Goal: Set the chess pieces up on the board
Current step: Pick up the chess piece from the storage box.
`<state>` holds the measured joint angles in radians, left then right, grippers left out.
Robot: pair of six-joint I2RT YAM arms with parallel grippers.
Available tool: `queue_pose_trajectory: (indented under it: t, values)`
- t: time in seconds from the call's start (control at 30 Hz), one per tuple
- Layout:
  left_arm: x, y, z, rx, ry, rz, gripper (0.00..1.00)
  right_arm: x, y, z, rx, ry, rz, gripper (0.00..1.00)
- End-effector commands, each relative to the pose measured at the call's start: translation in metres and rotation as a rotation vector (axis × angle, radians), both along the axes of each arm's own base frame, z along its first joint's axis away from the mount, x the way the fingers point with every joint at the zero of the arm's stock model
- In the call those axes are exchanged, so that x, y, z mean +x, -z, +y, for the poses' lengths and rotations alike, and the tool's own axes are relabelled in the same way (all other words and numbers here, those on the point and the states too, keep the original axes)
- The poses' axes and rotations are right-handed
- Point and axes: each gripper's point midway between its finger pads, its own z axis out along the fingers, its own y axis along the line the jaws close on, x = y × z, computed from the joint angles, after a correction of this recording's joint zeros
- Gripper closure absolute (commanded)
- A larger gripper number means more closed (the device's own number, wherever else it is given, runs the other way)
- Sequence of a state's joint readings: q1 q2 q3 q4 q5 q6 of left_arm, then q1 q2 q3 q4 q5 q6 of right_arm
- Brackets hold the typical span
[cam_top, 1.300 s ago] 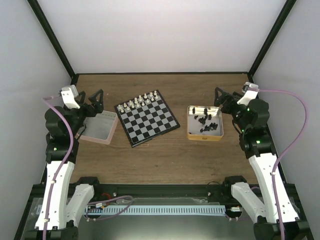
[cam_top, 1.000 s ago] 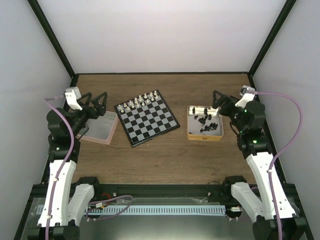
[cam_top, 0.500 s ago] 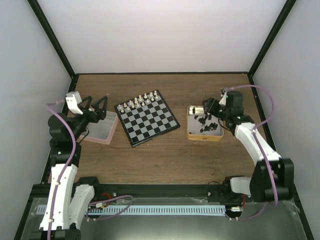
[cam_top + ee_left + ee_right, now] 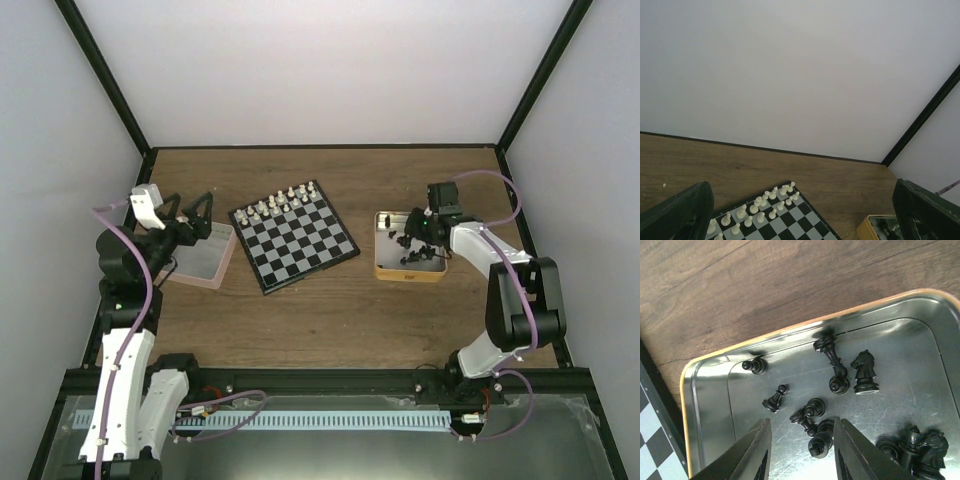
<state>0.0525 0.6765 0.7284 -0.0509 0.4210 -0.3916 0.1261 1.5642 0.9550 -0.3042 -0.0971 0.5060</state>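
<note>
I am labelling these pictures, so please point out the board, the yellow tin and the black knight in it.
board (image 4: 300, 252), top external view, a bare square near its middle.
yellow tin (image 4: 912, 357), right wrist view, its bare metal floor.
black knight (image 4: 863, 371), right wrist view, its body.

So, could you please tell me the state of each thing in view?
board, lying flat
white pieces, upright in two rows on the board's far edge
black pieces, loose in the yellow tin, several toppled
yellow tin, open
pink tin, open
left hand, open, by the pink tin
right hand, open, over the black pieces
</note>
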Motion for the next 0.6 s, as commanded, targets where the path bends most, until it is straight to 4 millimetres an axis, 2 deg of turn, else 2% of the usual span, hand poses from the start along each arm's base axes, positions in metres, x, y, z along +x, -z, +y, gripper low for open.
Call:
queue_pose_trajectory:
  t: [0.0, 0.1, 0.37, 0.57]
  values:
    - [0.0, 0.003, 0.004, 0.012, -0.019, -0.001, 0.0, 0.005, 0.0, 0.0, -0.066, -0.004, 0.003, 0.65]
    - [0.0, 0.003, 0.004, 0.012, -0.021, 0.001, 0.0, 0.004, 0.007, 0.003, -0.072, -0.015, 0.023, 0.71]
    - [-0.001, 0.003, 0.006, 0.009, -0.033, 0.0, 0.0, 0.0, 0.021, 0.004, -0.111, -0.031, 0.054, 0.75]
    - [-0.001, 0.004, 0.007, 0.009, -0.039, 0.002, 0.0, 0.0, 0.024, 0.007, -0.11, -0.042, 0.061, 0.77]
